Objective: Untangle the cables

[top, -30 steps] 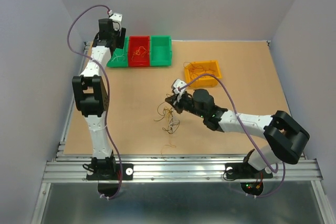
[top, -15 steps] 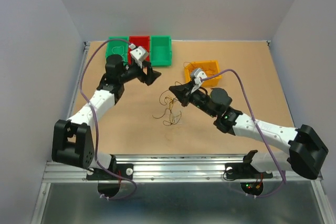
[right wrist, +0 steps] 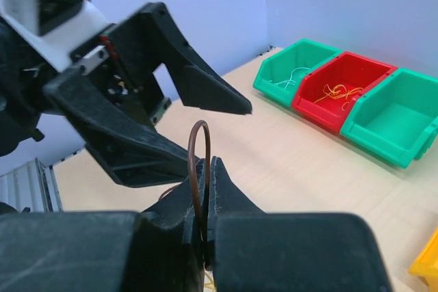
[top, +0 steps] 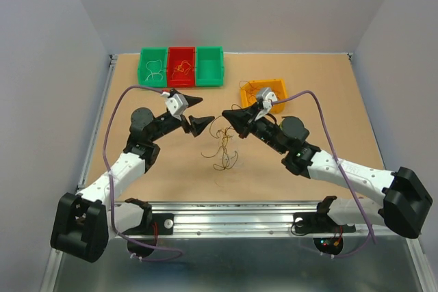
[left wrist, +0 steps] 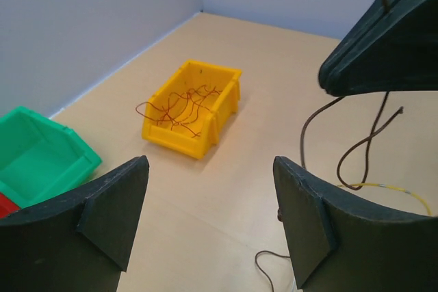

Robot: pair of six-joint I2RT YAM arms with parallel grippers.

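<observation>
A tangle of thin cables (top: 222,147), brown with some yellow, hangs down to the table mid-board. My right gripper (top: 226,115) is shut on a brown cable (right wrist: 199,158), whose loop sticks up above the pinched fingertips of the right gripper (right wrist: 209,167). The rest of that cable (left wrist: 367,140) dangles below the right gripper (left wrist: 383,46). My left gripper (top: 207,111) faces it from the left, a short gap away, open wide. Between the tips of the left gripper (left wrist: 209,200) there is nothing, and a dark strand lies beside its right finger (left wrist: 308,220).
A yellow bin (top: 263,94) with reddish wires stands just behind the right gripper. At the back left sit a green bin (top: 152,66) with pale wire, a red bin (top: 181,66) with orange wire, and another green bin (top: 209,65). Grey walls enclose the board.
The left arm swung from the back-left bins down to mid-board and now faces the right gripper, opened a little wider. The right gripper lifted the tangle and moved slightly back.
</observation>
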